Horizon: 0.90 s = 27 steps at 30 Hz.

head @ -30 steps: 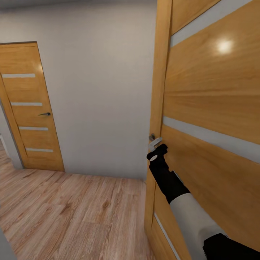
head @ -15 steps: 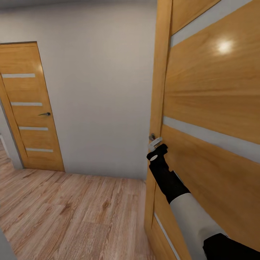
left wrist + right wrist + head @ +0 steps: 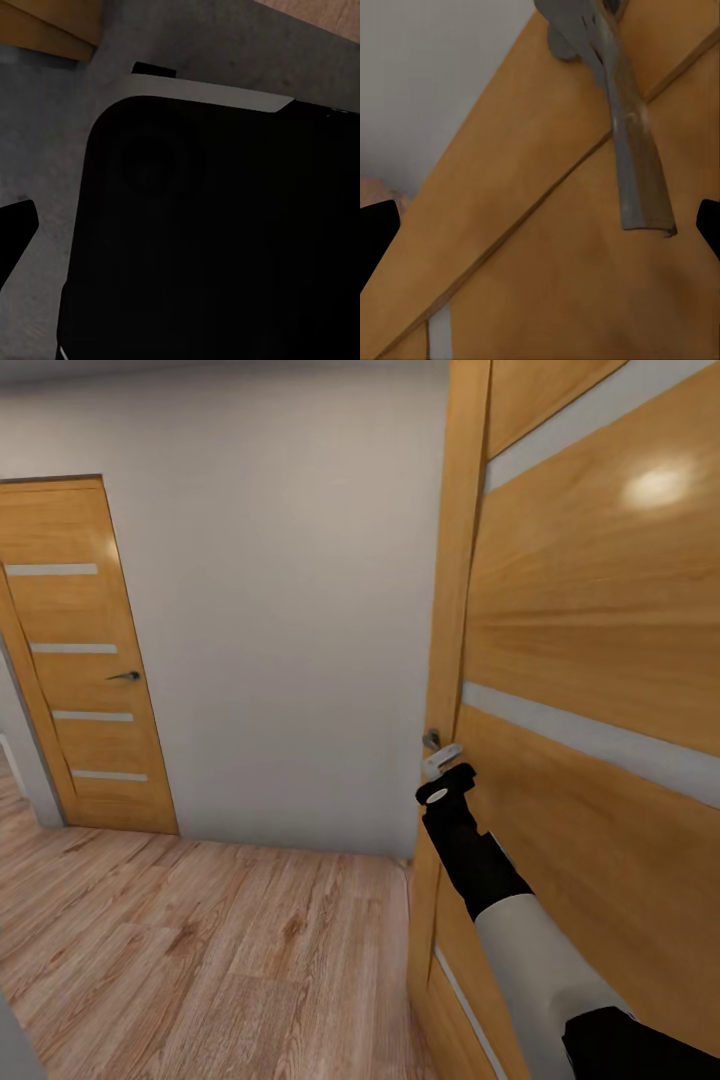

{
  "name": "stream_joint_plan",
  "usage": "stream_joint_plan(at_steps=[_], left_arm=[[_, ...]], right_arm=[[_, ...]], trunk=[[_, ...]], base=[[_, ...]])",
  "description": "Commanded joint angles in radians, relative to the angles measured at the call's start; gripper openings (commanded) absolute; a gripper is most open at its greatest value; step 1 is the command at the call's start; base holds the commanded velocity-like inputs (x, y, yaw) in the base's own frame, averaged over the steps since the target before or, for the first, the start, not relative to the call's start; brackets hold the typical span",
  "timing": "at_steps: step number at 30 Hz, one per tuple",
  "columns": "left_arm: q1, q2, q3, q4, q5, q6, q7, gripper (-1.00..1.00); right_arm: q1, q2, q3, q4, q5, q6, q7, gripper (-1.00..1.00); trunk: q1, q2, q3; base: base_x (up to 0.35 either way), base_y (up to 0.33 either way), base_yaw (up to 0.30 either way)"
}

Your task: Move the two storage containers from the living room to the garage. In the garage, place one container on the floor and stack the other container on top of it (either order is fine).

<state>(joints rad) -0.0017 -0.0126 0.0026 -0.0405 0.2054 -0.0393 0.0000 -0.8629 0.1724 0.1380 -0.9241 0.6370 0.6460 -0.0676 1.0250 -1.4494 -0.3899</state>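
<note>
Two doors are in front of me: a closed one (image 3: 85,650) far at the left of the grey wall (image 3: 280,610), and the near wooden door (image 3: 590,660) at my right arm. My right gripper (image 3: 447,780) is just under the metal handle (image 3: 441,757); in the right wrist view its fingers (image 3: 376,234) stand wide apart and the lever (image 3: 634,154) hangs between them, not pinched. I cannot tell the state of my left gripper; its camera looks at a dark part of my body. I see no storage container here, so I judge they are somewhere else. The risk, I think, is that the open fingers slip off the thin lever if I pull, or that the door edge strikes my arm.
</note>
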Motion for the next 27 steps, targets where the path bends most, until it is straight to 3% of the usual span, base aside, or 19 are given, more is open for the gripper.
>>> stream_joint_plan(at_steps=[1,7,12,27], left_arm=[[0.000,0.000,0.000,0.000,0.006,-0.002,0.000,1.00],[0.000,-0.001,0.000,-0.001,0.006,-0.002,0.000,1.00],[0.000,-0.001,0.000,-0.001,0.006,-0.002,0.000,1.00],[0.000,-0.001,0.000,-0.001,0.006,-0.002,0.000,1.00]], right_arm=[[-0.001,-0.002,0.000,0.000,0.016,0.007,-0.006,1.00],[-0.036,-0.016,-0.005,0.035,0.012,0.006,-0.010,1.00],[-0.118,-0.025,-0.062,0.168,0.010,-0.016,-0.011,1.00],[-0.127,-0.022,-0.077,0.181,0.010,-0.050,-0.021,1.00]], trunk=[[0.000,-0.001,-0.001],[0.000,-0.001,-0.001],[0.000,-0.001,-0.001],[0.000,-0.001,-0.001]], base=[[0.000,0.000,0.000],[0.000,0.000,0.000],[0.000,0.000,0.000],[0.000,0.000,0.000]])
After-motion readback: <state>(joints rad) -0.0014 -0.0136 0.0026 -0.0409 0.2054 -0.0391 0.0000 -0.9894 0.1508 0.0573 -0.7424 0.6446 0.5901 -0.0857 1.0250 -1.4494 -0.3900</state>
